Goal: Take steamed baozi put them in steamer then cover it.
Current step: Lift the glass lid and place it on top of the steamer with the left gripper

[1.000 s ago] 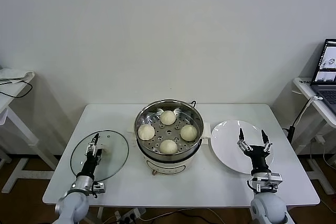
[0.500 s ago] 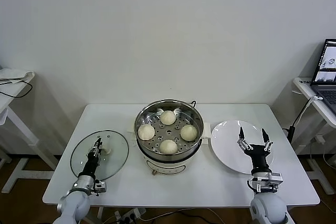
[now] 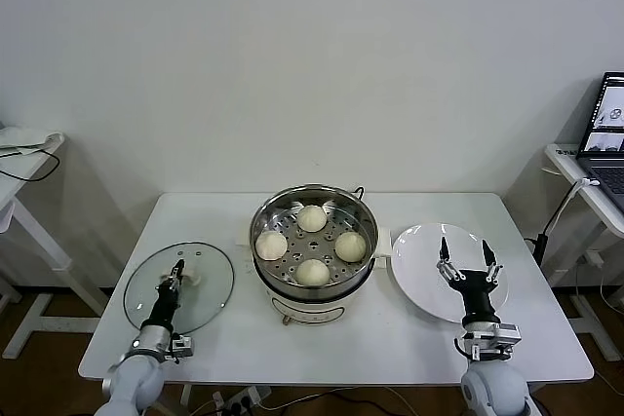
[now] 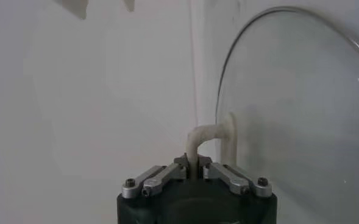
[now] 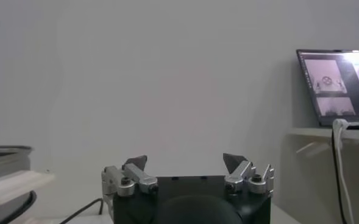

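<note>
The steel steamer (image 3: 314,204) stands mid-table on its cream base, with four baozi on the perforated tray: far (image 3: 312,218), left (image 3: 271,245), right (image 3: 350,245), near (image 3: 312,272). The glass cover (image 3: 179,287) is at the left, flat on the table. My left gripper (image 3: 176,277) is shut on its cream handle (image 4: 211,139), with the lid's glass and metal rim (image 4: 301,109) beside it in the left wrist view. My right gripper (image 3: 466,268) is open and empty above the white plate (image 3: 429,245), fingers pointing level; its fingers (image 5: 135,163) also show in the right wrist view.
A white side table (image 3: 24,158) with cables stands far left. Another table with a laptop (image 3: 606,138) stands far right. A black cord (image 3: 546,231) hangs near the table's right edge. The steamer's rim (image 5: 5,152) shows in the right wrist view.
My left gripper has closed on the cover's handle and shifted the cover a little left. The right arm has barely moved.
</note>
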`<state>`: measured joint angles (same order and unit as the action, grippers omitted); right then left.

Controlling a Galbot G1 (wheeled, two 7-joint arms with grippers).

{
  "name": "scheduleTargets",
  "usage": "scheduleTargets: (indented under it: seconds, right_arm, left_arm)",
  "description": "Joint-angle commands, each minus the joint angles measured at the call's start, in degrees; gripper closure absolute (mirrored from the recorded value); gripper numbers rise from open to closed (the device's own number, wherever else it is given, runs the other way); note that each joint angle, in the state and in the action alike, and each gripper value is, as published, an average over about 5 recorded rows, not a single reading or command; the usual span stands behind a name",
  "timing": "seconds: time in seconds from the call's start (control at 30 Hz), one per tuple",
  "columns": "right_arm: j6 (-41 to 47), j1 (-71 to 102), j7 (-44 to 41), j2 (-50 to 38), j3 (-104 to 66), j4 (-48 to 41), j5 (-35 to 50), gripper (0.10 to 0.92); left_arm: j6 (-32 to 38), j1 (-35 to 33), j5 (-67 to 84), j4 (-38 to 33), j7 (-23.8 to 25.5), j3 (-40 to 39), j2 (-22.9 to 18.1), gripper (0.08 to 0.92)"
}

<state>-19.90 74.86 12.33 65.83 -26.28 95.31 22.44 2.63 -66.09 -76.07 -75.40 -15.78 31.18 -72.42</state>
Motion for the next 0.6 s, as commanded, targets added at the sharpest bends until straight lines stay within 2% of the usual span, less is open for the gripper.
scheduleTargets:
  seconds: [0.03,0.37,0.47,0.6]
  right_arm:
    - [-0.1,0.1,-0.1,0.4,0.1,0.0,-0.3,0.203]
    - [0.1,0.1,0.0,0.9,-0.2,0.1,-0.6,0.203]
    - [0.1,0.2,0.0,1.0,-0.4,0.2,-0.5,0.203]
    - [0.2,0.3,0.0,1.0,-0.6,0.3,-0.3,0.203]
  left_arm:
    - [-0.3,-5.0,2.8,-15.1,0.1,4.8,1.7,0.806]
    - [-1.2,-8.4,2.9,-37.5,3.7,12.0,5.7,0.806]
    - [-2.7,-8.3,2.7,-43.1,6.1,9.7,6.5,0.806]
    - [-6.6,-7.7,4.8,-49.4,9.1,0.7,8.0,0.806]
